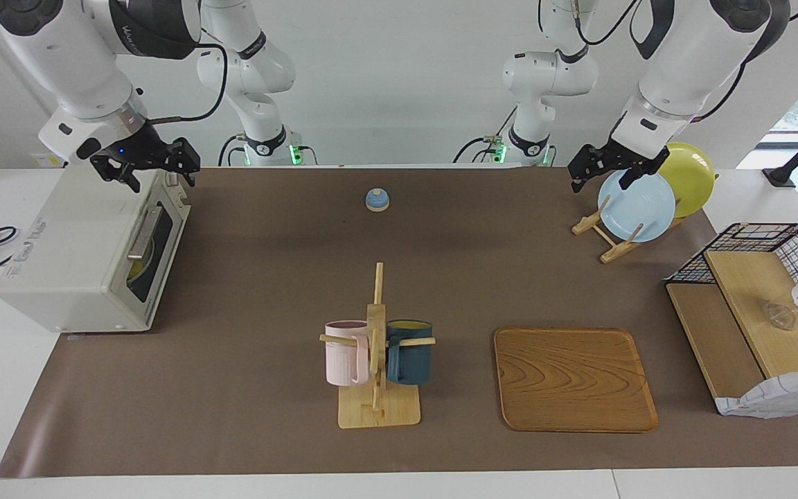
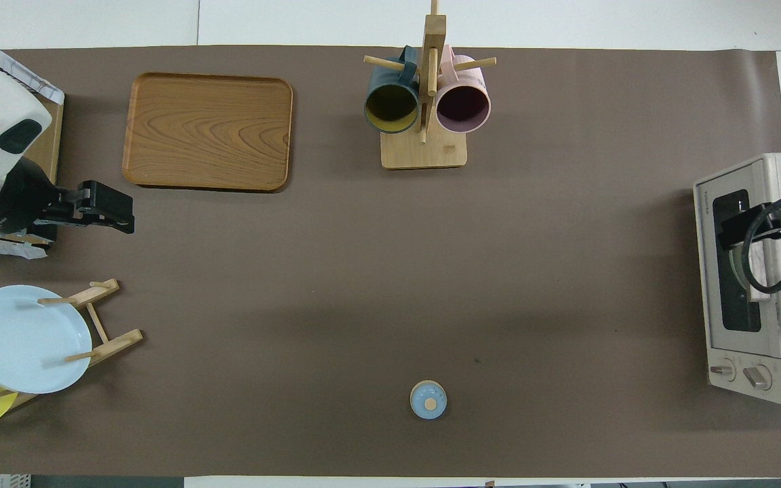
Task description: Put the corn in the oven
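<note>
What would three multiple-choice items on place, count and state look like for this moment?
1. Where is the right end effector?
A. over the oven
B. over the wooden tray
C. at the mug rack

2. How many mugs hang on the mug rack?
A. one
B. two
C. four

3. How is the oven door?
A. wide open
B. removed
C. shut

A: it hovers above the oven's top edge.
B: a pink mug and a dark blue mug.
C: it lies flush with the front, something yellow behind the glass.
</note>
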Robot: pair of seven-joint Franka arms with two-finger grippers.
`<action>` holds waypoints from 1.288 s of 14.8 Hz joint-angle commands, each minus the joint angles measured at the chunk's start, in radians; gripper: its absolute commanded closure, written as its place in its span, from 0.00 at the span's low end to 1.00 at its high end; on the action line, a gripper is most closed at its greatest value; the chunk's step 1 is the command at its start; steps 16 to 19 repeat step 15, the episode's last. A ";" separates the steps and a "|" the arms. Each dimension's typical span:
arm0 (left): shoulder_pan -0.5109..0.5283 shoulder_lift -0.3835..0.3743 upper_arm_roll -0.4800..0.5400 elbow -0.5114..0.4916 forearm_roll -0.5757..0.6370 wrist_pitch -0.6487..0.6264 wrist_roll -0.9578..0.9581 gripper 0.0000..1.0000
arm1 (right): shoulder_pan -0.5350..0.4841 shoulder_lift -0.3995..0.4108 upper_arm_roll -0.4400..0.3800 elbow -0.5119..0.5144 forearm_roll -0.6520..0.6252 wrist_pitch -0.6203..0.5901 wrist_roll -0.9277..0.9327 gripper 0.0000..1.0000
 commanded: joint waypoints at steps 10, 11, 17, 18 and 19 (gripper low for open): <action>0.011 -0.020 -0.003 -0.020 -0.013 0.006 0.010 0.00 | 0.073 -0.013 -0.078 0.004 0.023 0.033 0.065 0.00; 0.011 -0.020 -0.003 -0.020 -0.013 0.006 0.010 0.00 | 0.086 -0.019 -0.106 0.001 0.023 0.034 0.065 0.00; 0.011 -0.020 -0.003 -0.020 -0.013 0.006 0.010 0.00 | 0.105 -0.019 -0.121 0.004 0.020 0.033 0.067 0.00; 0.011 -0.020 -0.003 -0.020 -0.013 0.006 0.010 0.00 | 0.105 -0.019 -0.121 0.004 0.020 0.033 0.067 0.00; 0.011 -0.020 -0.003 -0.020 -0.013 0.006 0.010 0.00 | 0.105 -0.019 -0.121 0.004 0.020 0.033 0.067 0.00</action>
